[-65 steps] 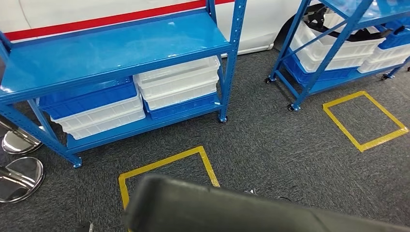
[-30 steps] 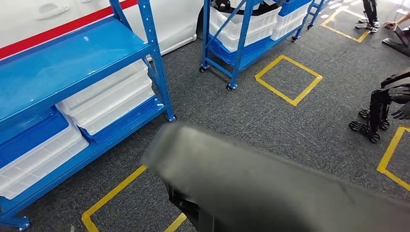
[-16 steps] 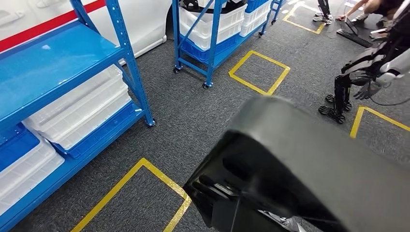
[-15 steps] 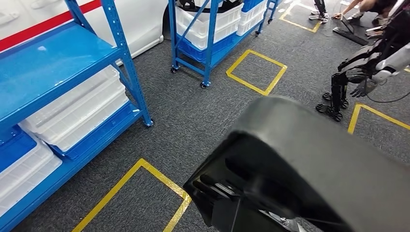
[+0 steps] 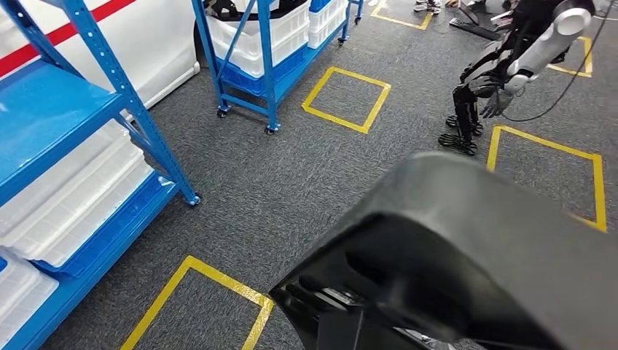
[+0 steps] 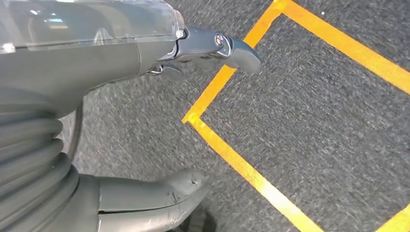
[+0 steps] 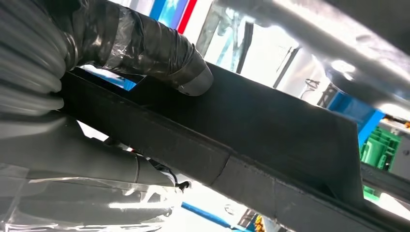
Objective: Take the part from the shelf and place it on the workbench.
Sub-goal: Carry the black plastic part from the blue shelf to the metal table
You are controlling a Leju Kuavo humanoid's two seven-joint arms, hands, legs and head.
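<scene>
A large black part (image 5: 466,262) takes up the lower right of the head view, close under the camera, with its open underside facing left. In the right wrist view my right hand (image 7: 72,154) holds this black part (image 7: 270,130), the thumb (image 7: 159,53) pressed over its edge and the fingers beneath it. My left hand (image 6: 96,53) hangs over the grey carpet with its fingers (image 6: 232,46) and thumb apart and nothing between them. No workbench can be seen.
A blue shelf (image 5: 51,109) with white bins (image 5: 73,197) stands at the left, a second wheeled blue shelf (image 5: 255,44) behind it. Yellow tape squares (image 5: 346,98) mark the carpet. Another humanoid robot (image 5: 503,65) stands at the upper right. A white car body (image 5: 146,36) lies beyond.
The camera has swung to the right: the shelves slide off to the left and the other robot comes into view. The black part stays held in front of me.
</scene>
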